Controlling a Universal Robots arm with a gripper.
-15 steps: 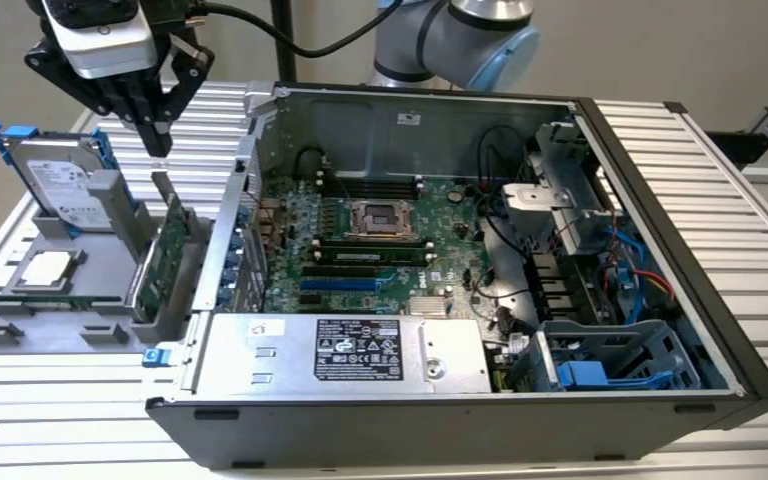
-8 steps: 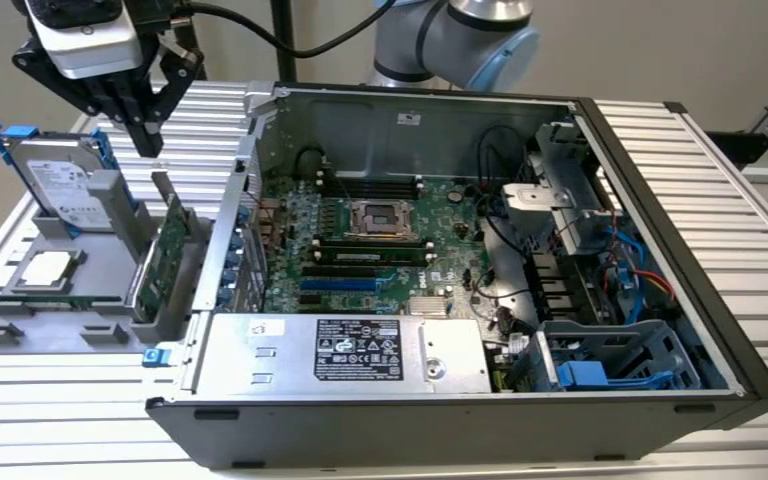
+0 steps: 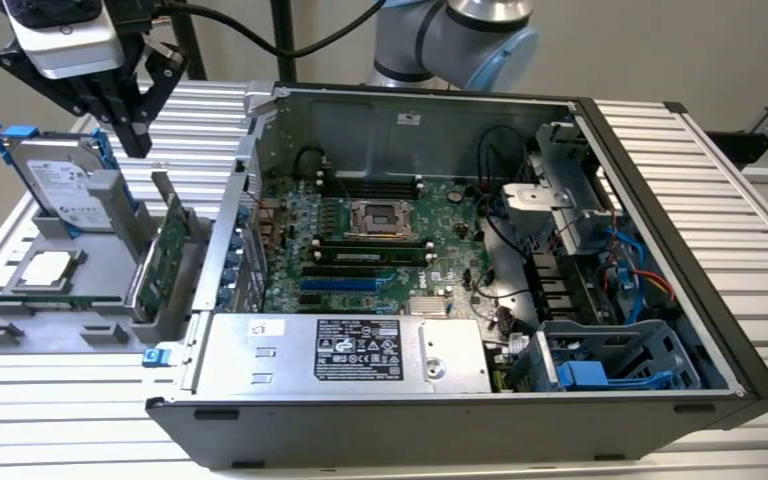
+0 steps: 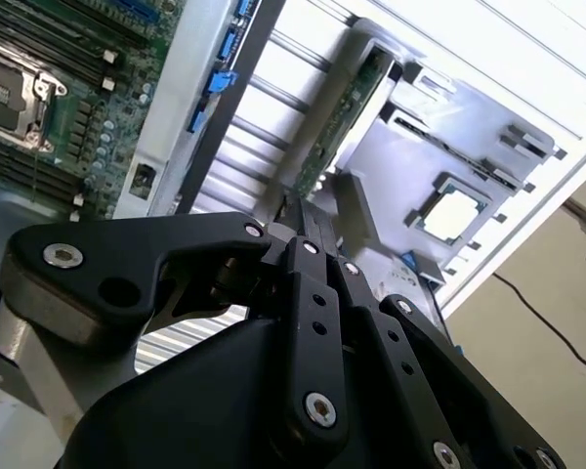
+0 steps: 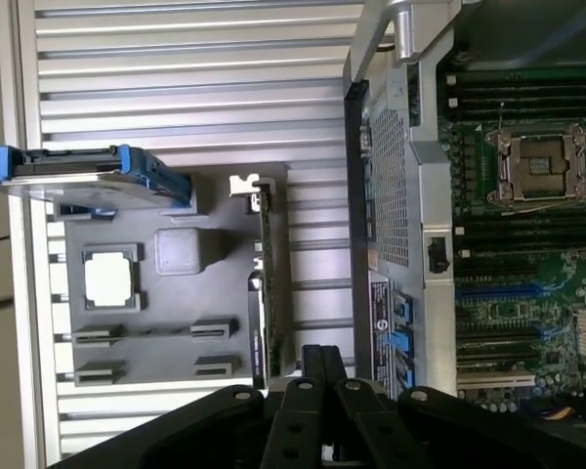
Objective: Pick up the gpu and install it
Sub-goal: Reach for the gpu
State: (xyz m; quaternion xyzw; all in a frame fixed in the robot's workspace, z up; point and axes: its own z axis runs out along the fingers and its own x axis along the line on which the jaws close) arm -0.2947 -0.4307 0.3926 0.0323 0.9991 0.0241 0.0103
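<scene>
The gpu (image 3: 157, 258) is a thin green card standing on edge in a slot of the grey holder (image 3: 84, 305), at the exterior view's left, just outside the open computer case. In both wrist views it shows edge-on (image 4: 337, 132) (image 5: 267, 283). My gripper (image 3: 133, 147) hangs in the air above the holder, higher than the card and a little further back, pointing down. Its black fingers (image 4: 298, 223) (image 5: 322, 357) are shut together with nothing between them. The large green motherboard (image 3: 357, 245) lies inside the case.
A silver hard drive in a blue frame (image 3: 71, 185) stands at the holder's far end, close under the gripper. A square processor chip (image 3: 44, 268) lies on the holder. The case wall (image 3: 231, 235) rises right beside the gpu. The power supply (image 3: 344, 350) fills the case's near side.
</scene>
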